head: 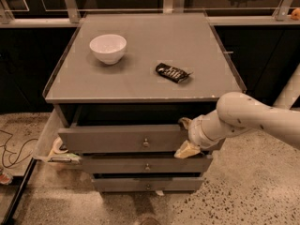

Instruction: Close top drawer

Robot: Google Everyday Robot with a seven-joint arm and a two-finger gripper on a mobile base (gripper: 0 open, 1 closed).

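The top drawer (126,138) is a wide grey drawer with a small metal knob (146,142) at its centre. It stands pulled out a little from the grey cabinet, with a dark gap above its front panel. My gripper (185,137) is at the right end of the drawer front, one pale finger above the panel's top edge and one below its lower edge. The white arm (253,118) reaches in from the right.
Two more grey drawer fronts (145,165) sit below. A white bowl (108,48) and a dark snack packet (172,72) lie on the cabinet top (140,86). A pale side tray with a tape roll (58,146) sticks out at the left. Cables lie on the floor at left.
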